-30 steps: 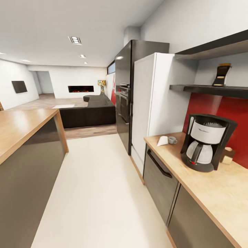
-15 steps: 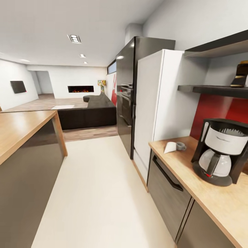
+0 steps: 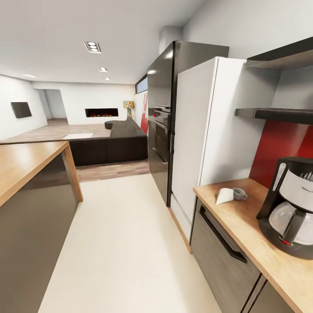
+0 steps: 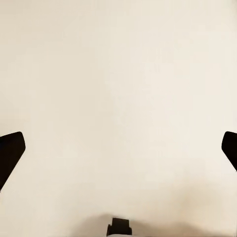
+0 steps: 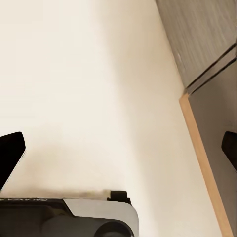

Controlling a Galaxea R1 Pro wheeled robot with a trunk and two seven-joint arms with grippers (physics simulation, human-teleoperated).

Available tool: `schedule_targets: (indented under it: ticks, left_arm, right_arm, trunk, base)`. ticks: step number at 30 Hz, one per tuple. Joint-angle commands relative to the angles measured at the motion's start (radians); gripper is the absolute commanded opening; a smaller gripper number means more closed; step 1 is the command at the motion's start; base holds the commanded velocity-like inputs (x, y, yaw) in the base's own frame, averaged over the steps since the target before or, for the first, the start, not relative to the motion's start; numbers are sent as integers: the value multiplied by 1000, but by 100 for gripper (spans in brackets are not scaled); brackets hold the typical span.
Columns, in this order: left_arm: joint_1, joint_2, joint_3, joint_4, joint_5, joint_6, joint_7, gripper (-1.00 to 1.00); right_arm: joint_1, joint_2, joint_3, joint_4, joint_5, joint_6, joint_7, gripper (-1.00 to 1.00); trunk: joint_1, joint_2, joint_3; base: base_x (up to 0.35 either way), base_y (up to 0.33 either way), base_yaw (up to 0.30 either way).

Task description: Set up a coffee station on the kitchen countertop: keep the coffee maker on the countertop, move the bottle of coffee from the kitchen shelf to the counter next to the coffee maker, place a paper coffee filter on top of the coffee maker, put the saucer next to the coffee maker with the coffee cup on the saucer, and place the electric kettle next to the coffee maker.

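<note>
The coffee maker (image 3: 290, 208), black with a white-silver band and glass carafe, stands on the kitchen countertop (image 3: 243, 226) at the right edge of the head view. Farther along the counter lie the white paper coffee filter (image 3: 224, 196) and, right beside it, the small coffee cup (image 3: 239, 194). Above them the black kitchen shelf (image 3: 278, 114) juts from the wall. The bottle of coffee, saucer and electric kettle are out of view. My left gripper (image 4: 118, 153) hangs open over cream floor. My right gripper (image 5: 118, 153) is open too, above floor beside the dark cabinet fronts (image 5: 207, 39).
The wooden island (image 3: 26, 161) stands on the left, with a wide cream floor aisle (image 3: 126, 243) between it and the counter. A white fridge (image 3: 204, 130) and black oven tower (image 3: 161, 117) follow the counter. A dark sofa (image 3: 113, 145) lies beyond.
The camera has shifted, so the counter and coffee maker slid toward the right edge. The bottle on the shelf has left the picture. Nothing on the counter itself moved.
</note>
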Motion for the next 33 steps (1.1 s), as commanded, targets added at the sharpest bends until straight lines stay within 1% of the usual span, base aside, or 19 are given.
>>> schedule_targets:
  ticks: [1, 19, 33]
  left_arm:
    - [0, 0, -1, 1, 9, -3, 0, 100]
    - [0, 0, -1, 1, 10, -3, 0, 100]
    - [0, 0, -1, 1, 9, -3, 0, 100]
  right_arm:
    - [0, 0, 0, 1, 1, -3, 0, 100]
    - [0, 0, 0, 1, 0, -3, 0, 100]
    - [0, 0, 0, 1, 0, -3, 0, 100]
  trunk:
    - [1, 0, 0]
    - [1, 0, 0]
    - [1, 0, 0]
  base:
    - [336, 2, 0]
    - [336, 3, 0]
    - [336, 100, 0]
